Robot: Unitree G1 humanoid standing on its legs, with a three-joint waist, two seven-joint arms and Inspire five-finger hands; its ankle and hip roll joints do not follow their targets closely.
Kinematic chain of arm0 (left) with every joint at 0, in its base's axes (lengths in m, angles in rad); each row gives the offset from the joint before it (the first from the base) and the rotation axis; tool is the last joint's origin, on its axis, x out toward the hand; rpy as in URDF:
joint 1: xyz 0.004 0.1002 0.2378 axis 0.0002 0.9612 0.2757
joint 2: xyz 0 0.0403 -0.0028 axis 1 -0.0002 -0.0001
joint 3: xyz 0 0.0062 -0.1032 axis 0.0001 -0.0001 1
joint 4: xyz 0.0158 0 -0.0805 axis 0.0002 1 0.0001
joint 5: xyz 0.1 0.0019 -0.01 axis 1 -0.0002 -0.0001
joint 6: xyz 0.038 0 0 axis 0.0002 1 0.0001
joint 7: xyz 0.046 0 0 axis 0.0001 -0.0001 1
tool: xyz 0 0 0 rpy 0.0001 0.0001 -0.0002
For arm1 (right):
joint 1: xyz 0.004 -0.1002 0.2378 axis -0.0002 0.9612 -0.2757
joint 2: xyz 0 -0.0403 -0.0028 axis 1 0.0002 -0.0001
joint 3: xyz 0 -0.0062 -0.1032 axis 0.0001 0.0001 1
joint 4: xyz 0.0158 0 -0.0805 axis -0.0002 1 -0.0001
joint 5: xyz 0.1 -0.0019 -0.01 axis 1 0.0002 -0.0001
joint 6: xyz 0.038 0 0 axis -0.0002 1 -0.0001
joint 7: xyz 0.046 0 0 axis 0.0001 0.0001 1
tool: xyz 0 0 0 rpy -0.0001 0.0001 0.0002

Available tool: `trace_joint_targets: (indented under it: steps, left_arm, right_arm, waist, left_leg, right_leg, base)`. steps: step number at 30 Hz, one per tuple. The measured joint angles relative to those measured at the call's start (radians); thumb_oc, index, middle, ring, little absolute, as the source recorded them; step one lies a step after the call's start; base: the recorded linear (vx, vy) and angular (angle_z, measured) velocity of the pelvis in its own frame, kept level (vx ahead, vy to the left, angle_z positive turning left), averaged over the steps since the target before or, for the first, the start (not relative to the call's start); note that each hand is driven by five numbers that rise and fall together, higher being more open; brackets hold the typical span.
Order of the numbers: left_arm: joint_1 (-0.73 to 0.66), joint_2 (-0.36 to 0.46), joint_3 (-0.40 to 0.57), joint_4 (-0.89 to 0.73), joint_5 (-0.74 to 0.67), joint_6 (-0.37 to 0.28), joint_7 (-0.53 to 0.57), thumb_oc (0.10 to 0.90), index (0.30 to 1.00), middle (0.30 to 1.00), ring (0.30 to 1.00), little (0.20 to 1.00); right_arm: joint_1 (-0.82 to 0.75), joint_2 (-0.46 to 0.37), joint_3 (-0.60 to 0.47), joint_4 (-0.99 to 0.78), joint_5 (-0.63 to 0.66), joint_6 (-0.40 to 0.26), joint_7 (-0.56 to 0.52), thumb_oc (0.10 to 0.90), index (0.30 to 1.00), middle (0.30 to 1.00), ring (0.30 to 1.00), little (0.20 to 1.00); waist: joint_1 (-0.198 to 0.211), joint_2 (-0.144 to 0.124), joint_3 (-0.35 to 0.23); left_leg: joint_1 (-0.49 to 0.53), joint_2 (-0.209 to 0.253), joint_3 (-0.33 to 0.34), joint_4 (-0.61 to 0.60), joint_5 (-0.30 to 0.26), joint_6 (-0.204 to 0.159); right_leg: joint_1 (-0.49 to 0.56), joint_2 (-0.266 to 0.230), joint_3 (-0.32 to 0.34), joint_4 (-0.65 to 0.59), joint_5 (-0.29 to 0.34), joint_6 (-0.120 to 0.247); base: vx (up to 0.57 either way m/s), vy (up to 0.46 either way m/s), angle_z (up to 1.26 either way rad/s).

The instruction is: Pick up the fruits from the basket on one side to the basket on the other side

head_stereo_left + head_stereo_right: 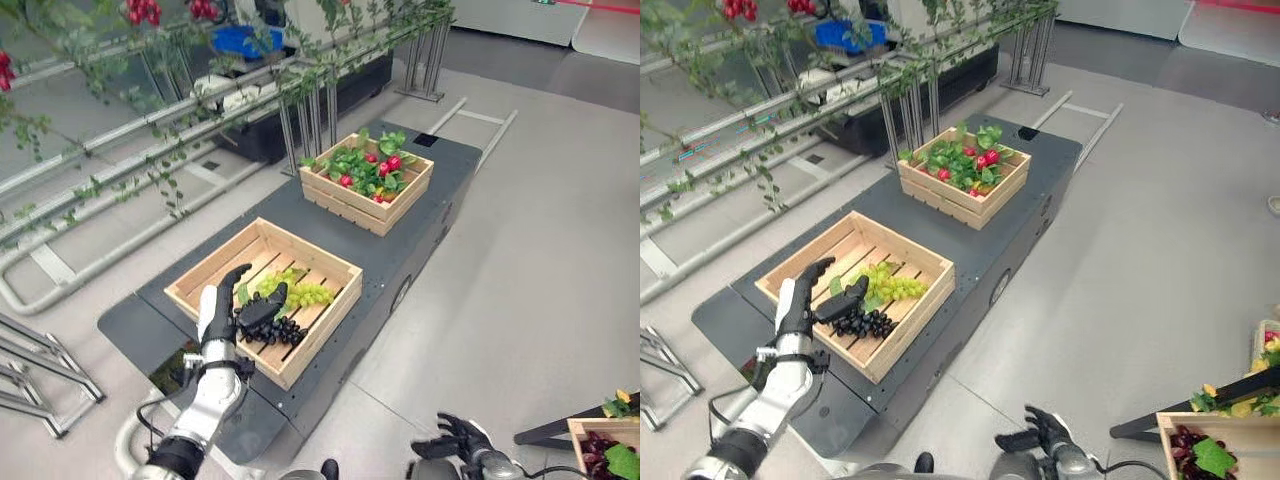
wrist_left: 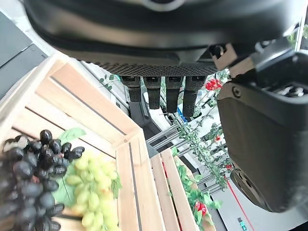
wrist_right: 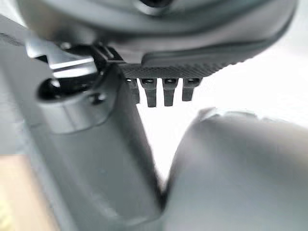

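2 wooden crates on a dark grey bench (image 1: 420,215): near crate (image 1: 266,297) holding a bunch of green grapes (image 1: 300,291) and a bunch of black grapes (image 1: 278,330), far crate (image 1: 367,181) well apart from it, filled with green leaves and red fruit (image 1: 388,165). Left hand (image 1: 226,303) raised over the near crate's front left part, fingers straight and pointing up, thumb spread out sideways above the black grapes, gripping nothing. Same straight fingers (image 2: 166,92) seen in the left wrist view, with both grape bunches lying on the crate's slats past them, black bunch just beside the green one and a green leaf between them. Right hand (image 1: 455,438) low at the bottom edge of the left eye view, well away from the bench, fingers loosely spread and relaxed, empty. Short straight fingers (image 3: 157,91) in the right wrist view too, with nothing between them. 1 more crate (image 1: 1223,445) at the lower right corner of the right eye view, on the floor side, holding dark grapes and a green leaf. Leafy branches (image 1: 120,90) with red berries hanging along metal rails (image 1: 130,160) past the bench's far left side, above the grey floor (image 1: 540,230).
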Motion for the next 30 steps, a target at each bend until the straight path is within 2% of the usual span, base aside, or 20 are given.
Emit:
trace_joint_targets:
  steps: [1, 2, 3, 5, 6, 7, 8, 9, 10, 11, 13, 15, 16, 17, 18, 19, 22, 25, 27, 30]
  left_arm:
    - [-0.028, 0.004, -0.013, 0.012, -0.015, -0.001, -0.006, 0.800, 0.900, 0.900, 0.900, 0.900]
    - [-0.037, 0.007, -0.015, 0.019, -0.018, -0.001, -0.008, 0.800, 0.900, 0.900, 0.900, 0.900]
    - [-0.063, 0.004, -0.029, 0.061, -0.022, -0.019, -0.008, 0.800, 0.900, 0.900, 0.900, 0.900]
    - [-0.052, 0.004, -0.043, 0.072, -0.023, -0.019, -0.023, 0.800, 0.900, 0.900, 0.900, 0.900]
    - [-0.030, 0.001, -0.044, 0.065, -0.024, -0.019, -0.023, 0.800, 0.900, 0.900, 0.900, 0.900]
    - [0.002, 0.002, -0.040, 0.051, -0.023, -0.019, -0.021, 0.800, 0.900, 0.900, 0.900, 0.900]
    - [0.020, -0.003, -0.037, 0.048, -0.022, -0.020, -0.017, 0.800, 0.900, 0.900, 0.900, 0.900]
    - [0.028, -0.005, -0.043, 0.032, -0.021, -0.020, -0.016, 0.800, 0.900, 0.900, 0.900, 0.900]
    - [0.022, -0.004, -0.051, 0.023, -0.016, -0.022, -0.017, 0.800, 0.900, 0.900, 0.900, 0.900]
    - [-0.030, -0.007, -0.112, 0.016, -0.004, -0.041, -0.017, 0.800, 0.900, 0.900, 0.900, 0.900]
    - [-0.074, -0.008, -0.164, -0.008, 0.027, -0.062, -0.013, 0.800, 0.900, 0.900, 0.900, 0.900]
    - [-0.084, 0.007, -0.200, -0.034, 0.066, -0.063, 0.015, 0.800, 0.900, 0.900, 0.900, 0.900]
    - [-0.090, 0.008, -0.200, -0.035, 0.073, -0.062, 0.017, 0.800, 0.900, 0.900, 0.900, 0.900]
    - [-0.121, 0.023, -0.200, -0.039, 0.094, -0.062, 0.022, 0.800, 0.900, 0.900, 0.900, 0.900]
    - [-0.162, 0.054, -0.199, -0.047, 0.115, -0.061, 0.034, 0.800, 0.900, 0.900, 0.900, 0.900]
    - [-0.187, 0.079, -0.199, -0.054, 0.122, -0.059, 0.040, 0.800, 0.900, 0.900, 0.900, 0.900]
    - [-0.300, 0.229, -0.195, -0.068, 0.197, -0.045, 0.091, 0.800, 0.900, 0.900, 0.900, 0.900]
    - [-0.415, 0.351, -0.203, -0.041, 0.287, -0.013, 0.139, 0.800, 0.900, 0.900, 0.900, 0.900]
    - [-0.497, 0.379, -0.251, 0.000, 0.330, 0.010, 0.167, 0.800, 0.900, 0.900, 0.900, 0.900]
    - [-0.635, 0.422, -0.398, 0.057, 0.449, 0.047, 0.173, 0.800, 0.900, 0.900, 0.900, 0.900]
  right_arm:
    - [-0.018, 0.010, 0.001, 0.017, 0.000, -0.004, 0.000, 0.800, 0.900, 0.900, 0.900, 0.900]
    - [-0.031, 0.013, 0.002, 0.025, 0.000, -0.005, 0.000, 0.800, 0.900, 0.900, 0.900, 0.900]
    - [-0.053, 0.014, 0.005, 0.037, 0.001, -0.005, -0.003, 0.800, 0.900, 0.900, 0.900, 0.900]
    - [-0.057, 0.016, 0.005, 0.038, 0.000, 0.003, -0.003, 0.800, 0.900, 0.900, 0.900, 0.900]
    - [-0.054, 0.017, 0.005, 0.039, 0.000, 0.010, -0.003, 0.800, 0.900, 0.900, 0.900, 0.900]
    - [-0.040, 0.019, 0.005, 0.035, 0.002, 0.010, 0.001, 0.800, 0.900, 0.900, 0.900, 0.900]
    - [-0.036, 0.018, 0.004, 0.033, 0.004, 0.011, 0.002, 0.800, 0.900, 0.900, 0.900, 0.900]
    - [-0.025, 0.014, -0.002, 0.017, 0.008, 0.008, 0.002, 0.800, 0.900, 0.900, 0.900, 0.900]
    - [-0.025, 0.013, -0.001, 0.017, 0.013, 0.001, 0.001, 0.800, 0.900, 0.900, 0.900, 0.900]
    - [-0.030, -0.004, 0.007, 0.019, 0.052, -0.021, -0.003, 0.800, 0.900, 0.900, 0.900, 0.900]
    - [-0.065, -0.036, 0.001, 0.028, 0.081, -0.020, -0.012, 0.800, 0.900, 0.900, 0.900, 0.900]
    - [-0.123, -0.086, -0.004, 0.029, 0.094, -0.025, -0.031, 0.800, 0.900, 0.900, 0.900, 0.900]
    - [-0.136, -0.096, -0.004, 0.026, 0.106, -0.028, -0.032, 0.800, 0.900, 0.900, 0.900, 0.900]
    - [-0.155, -0.130, -0.009, 0.019, 0.116, -0.043, -0.034, 0.800, 0.900, 0.900, 0.900, 0.900]
    - [-0.167, -0.143, -0.006, 0.017, 0.113, -0.046, -0.035, 0.800, 0.900, 0.900, 0.900, 0.900]
    - [-0.169, -0.144, -0.001, 0.016, 0.111, -0.045, -0.035, 0.800, 0.900, 0.900, 0.900, 0.900]
    - [-0.161, -0.124, 0.020, 0.014, 0.107, -0.042, -0.033, 0.800, 0.900, 0.900, 0.900, 0.900]
    - [-0.181, -0.126, 0.050, -0.011, 0.096, -0.042, -0.031, 0.800, 0.900, 0.900, 0.900, 0.900]
    - [-0.203, -0.129, 0.051, -0.015, 0.076, -0.042, -0.031, 0.800, 0.900, 0.900, 0.900, 0.900]
    - [-0.280, -0.134, 0.057, -0.021, 0.075, -0.041, -0.029, 0.800, 0.900, 0.900, 0.900, 0.900]
  waist:
    - [0.000, -0.005, 0.004]
    - [-0.001, -0.004, 0.010]
    - [-0.003, 0.001, 0.030]
    - [-0.012, 0.015, 0.043]
    - [-0.011, 0.020, 0.049]
    - [-0.008, 0.017, 0.052]
    - [-0.007, 0.023, 0.053]
    - [-0.010, 0.016, 0.070]
    - [-0.012, 0.007, 0.078]
    - [-0.026, 0.001, 0.094]
    - [-0.020, 0.000, 0.138]
    - [-0.022, 0.031, 0.163]
    - [-0.029, 0.041, 0.169]
    - [-0.050, 0.068, 0.184]
    - [-0.058, 0.072, 0.195]
    - [-0.061, 0.070, 0.197]
    - [-0.058, 0.074, 0.208]
    - [-0.054, 0.093, 0.240]
    - [-0.050, 0.104, 0.250]
    - [-0.068, 0.104, 0.282]
  left_leg:
    - [-0.032, 0.007, 0.032, -0.002, 0.001, -0.002]
    - [-0.044, 0.008, 0.040, -0.003, 0.003, -0.004]
    - [-0.052, 0.007, 0.026, 0.004, 0.005, -0.008]
    - [-0.043, 0.013, 0.028, -0.010, 0.002, -0.018]
    - [-0.028, 0.025, 0.053, -0.011, -0.009, -0.030]
    - [-0.004, 0.044, 0.074, -0.002, -0.025, -0.058]
    - [0.001, 0.060, 0.090, 0.018, -0.039, -0.066]
    - [-0.065, 0.080, 0.126, 0.168, -0.083, -0.084]
    - [-0.108, 0.084, 0.146, 0.229, -0.089, -0.086]
    - [-0.183, 0.136, 0.266, 0.232, -0.082, -0.110]
    - [-0.192, 0.177, 0.332, 0.128, -0.069, -0.123]
    - [-0.145, 0.179, 0.269, 0.000, -0.027, -0.120]
    - [-0.136, 0.181, 0.272, -0.007, -0.006, -0.118]
    - [-0.130, 0.181, 0.268, -0.009, 0.056, -0.113]
    - [-0.132, 0.169, 0.268, -0.013, 0.078, -0.107]
    - [-0.136, 0.161, 0.267, -0.016, 0.080, -0.104]
    - [-0.139, 0.143, 0.265, -0.036, 0.085, -0.096]
    - [-0.146, 0.141, 0.262, -0.035, 0.085, -0.096]
    - [-0.171, 0.142, 0.261, -0.020, 0.084, -0.096]
    - [-0.235, 0.144, 0.262, 0.028, 0.081, -0.093]
  right_leg:
    - [0.000, 0.013, 0.026, -0.159, 0.016, 0.025]
    - [-0.006, 0.019, 0.052, -0.204, 0.020, 0.031]
    - [-0.007, 0.032, 0.095, -0.212, 0.043, 0.023]
    - [0.011, 0.038, 0.096, -0.192, 0.056, 0.004]
    - [0.035, 0.041, 0.079, -0.192, 0.092, -0.013]
    - [0.080, 0.050, 0.052, -0.204, 0.153, -0.002]
    - [0.099, 0.055, 0.042, -0.206, 0.160, -0.004]
    - [0.138, 0.066, 0.009, -0.216, 0.142, -0.021]
    - [0.158, 0.070, -0.015, -0.237, 0.141, -0.027]
    - [0.190, 0.067, -0.143, -0.283, 0.143, -0.049]
    - [0.191, 0.082, -0.164, -0.289, 0.135, -0.061]
    - [0.179, 0.101, -0.134, -0.295, 0.136, -0.058]
    - [0.179, 0.104, -0.134, -0.295, 0.136, -0.056]
    - [0.179, 0.106, -0.134, -0.297, 0.135, -0.043]
    - [0.178, 0.097, -0.137, -0.306, 0.139, -0.031]
    - [0.178, 0.092, -0.139, -0.315, 0.143, -0.025]
    - [0.179, 0.081, -0.140, -0.342, 0.151, -0.014]
    - [0.173, 0.078, -0.140, -0.338, 0.150, -0.014]
    - [0.143, 0.075, -0.138, -0.315, 0.143, -0.011]
    - [0.052, 0.068, -0.123, -0.211, 0.107, -0.014]
  base:
    - [0.18, -0.372, 0.88]
    - [0.21, -0.323, 0.74]
    - [0.33, -0.321, 0.73]
    - [0.38, -0.308, 0.74]
    - [0.28, -0.234, 0.63]
    - [0.20, -0.226, 0.53]
    - [-0.02, -0.202, 0.62]
    - [-0.11, -0.100, 0.62]
    - [-0.09, -0.046, 1.41]
    - [-0.01, 0.026, 1.40]
    - [0.02, 0.110, 0.84]
    - [0.05, 0.120, -0.20]
    - [0.06, 0.102, -0.25]
    - [0.04, 0.081, -0.07]
    - [0.02, 0.063, 0.01]
    - [0.02, 0.047, 0.08]
    - [-0.01, 0.053, 0.10]
    - [-0.06, 0.069, 0.02]
    - [-0.07, 0.060, -0.02]
    - [-0.06, 0.050, -0.04]
